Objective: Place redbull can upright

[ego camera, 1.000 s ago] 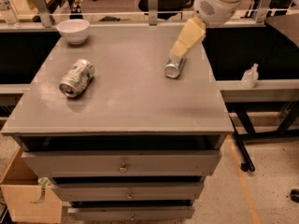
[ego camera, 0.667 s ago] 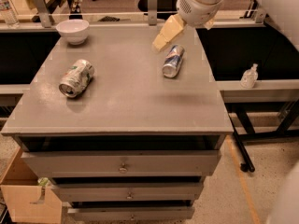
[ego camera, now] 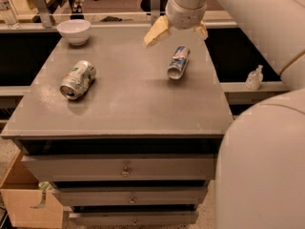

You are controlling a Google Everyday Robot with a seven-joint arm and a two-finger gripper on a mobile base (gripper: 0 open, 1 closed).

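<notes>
The redbull can [ego camera: 177, 62], slim, blue and silver, lies on its side on the right half of the grey table top [ego camera: 128, 104], its silver end towards me. My gripper [ego camera: 177, 37] hangs just above and behind the can's far end. It is open, with one tan finger [ego camera: 156, 32] left of the can and the other [ego camera: 201, 30] to its right. Neither finger touches the can.
A fatter silver can with a green-and-white label [ego camera: 77, 79] lies on its side at the table's left. A white bowl [ego camera: 74, 31] stands at the back left corner. Drawers [ego camera: 125, 168] are below, a cardboard box [ego camera: 28, 202] at lower left, and a small bottle [ego camera: 254, 78] on a shelf to the right.
The gripper has shifted left and back from beside the can to above its far end, and both fingers now show spread apart. The can still lies on its side.
</notes>
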